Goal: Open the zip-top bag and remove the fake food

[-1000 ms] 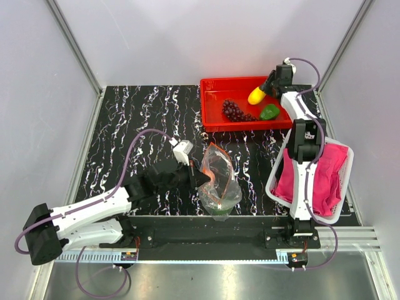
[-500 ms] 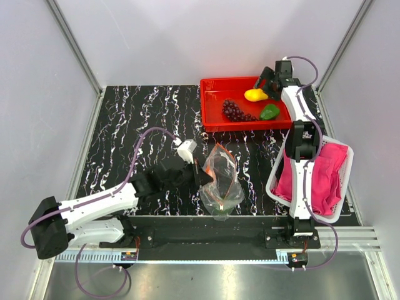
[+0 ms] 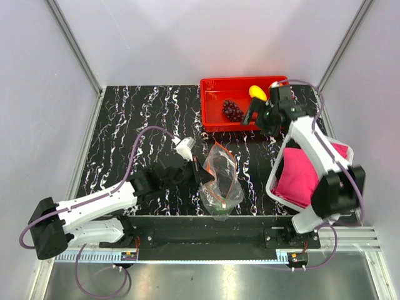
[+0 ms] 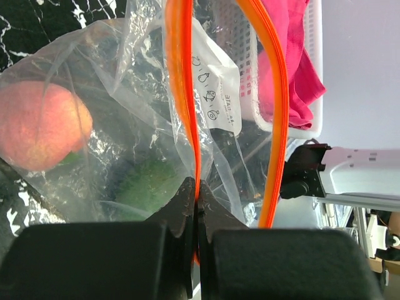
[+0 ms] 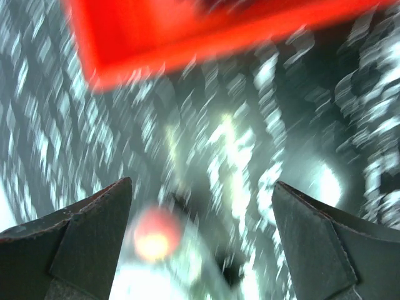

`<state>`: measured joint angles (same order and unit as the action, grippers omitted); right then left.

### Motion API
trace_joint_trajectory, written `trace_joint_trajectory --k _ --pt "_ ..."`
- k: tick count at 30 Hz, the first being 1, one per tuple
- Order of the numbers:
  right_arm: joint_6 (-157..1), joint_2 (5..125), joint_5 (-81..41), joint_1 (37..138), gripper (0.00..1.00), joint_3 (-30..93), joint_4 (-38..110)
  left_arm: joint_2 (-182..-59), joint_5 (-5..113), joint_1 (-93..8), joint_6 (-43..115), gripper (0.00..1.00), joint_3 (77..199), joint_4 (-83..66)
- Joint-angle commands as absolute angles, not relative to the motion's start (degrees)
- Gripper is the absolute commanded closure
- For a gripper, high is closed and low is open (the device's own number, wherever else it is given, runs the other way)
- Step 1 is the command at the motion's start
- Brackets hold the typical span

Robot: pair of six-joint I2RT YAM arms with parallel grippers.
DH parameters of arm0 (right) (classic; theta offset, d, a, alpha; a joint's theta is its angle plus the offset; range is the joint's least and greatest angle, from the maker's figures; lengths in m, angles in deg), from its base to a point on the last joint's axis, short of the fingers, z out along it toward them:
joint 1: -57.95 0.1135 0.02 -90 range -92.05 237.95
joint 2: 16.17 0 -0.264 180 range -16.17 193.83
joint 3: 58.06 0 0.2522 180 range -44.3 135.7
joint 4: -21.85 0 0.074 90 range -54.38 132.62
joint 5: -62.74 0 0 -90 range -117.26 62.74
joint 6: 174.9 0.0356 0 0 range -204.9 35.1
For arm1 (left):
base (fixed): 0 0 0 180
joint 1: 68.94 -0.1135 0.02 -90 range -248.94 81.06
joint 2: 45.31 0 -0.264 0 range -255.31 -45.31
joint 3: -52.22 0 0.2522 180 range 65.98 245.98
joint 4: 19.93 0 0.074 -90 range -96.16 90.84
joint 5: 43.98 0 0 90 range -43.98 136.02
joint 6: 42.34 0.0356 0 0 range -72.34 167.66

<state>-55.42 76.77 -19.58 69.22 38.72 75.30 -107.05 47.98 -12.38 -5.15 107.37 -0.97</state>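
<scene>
One zip-top bag (image 3: pixel 220 182) sits on the table (image 3: pixel 137 119) near its front edge. The left fingers (image 4: pixel 187 212) are pinched together on one of its two orange zip strips (image 4: pixel 186 94). Two pieces show inside the bag: an orange ball (image 4: pixel 37 134) and a green piece (image 4: pixel 147 190). One red tray (image 3: pixel 212 94) holds three visible pieces, a yellow fruit (image 3: pixel 255 91), a grape bunch (image 3: pixel 232 110) and a partly hidden orange. The right fingers (image 3: pixel 253 115) hang spread wide over its front rim, holding nothing.

The left arm (image 3: pixel 94 206) lies low, stretched from its base at the near left toward the middle; the left gripper (image 3: pixel 201 177) has its jaws pressed together on the orange strip of the zip-top bag (image 3: pixel 220 181). The right arm (image 3: pixel 312 140) folds at the elbow and reaches far, the right gripper (image 3: pixel 253 114) spread wide, holding nothing
</scene>
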Motion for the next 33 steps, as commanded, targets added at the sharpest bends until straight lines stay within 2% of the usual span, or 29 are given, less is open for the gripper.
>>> trace_joint_trajectory --k 1,6,16,29,33 --pt "-58.53 63.66 -17.07 75.6 0.0 29.11 75.78 -103.68 46.39 -12.6 -5.6 1.0 110.36 0.77" --pt "-61.34 50.3 -12.5 77.29 0.0 23.9 76.91 -102.09 44.81 -12.51 -3.93 1.0 111.86 2.27" --pt "-64.24 45.35 -3.19 81.94 0.02 23.99 82.73 -104.28 44.27 -12.6 0.02 1.0 113.53 1.92" --pt "-61.43 46.41 -3.88 88.8 0.25 25.57 81.67 -111.05 45.23 -12.6 2.84 1.0 117.13 -0.63" --pt "-60.12 47.54 -3.1 89.94 0.45 24.52 80.18 -111.23 45.67 -12.6 1.62 1.0 116.52 -2.73"
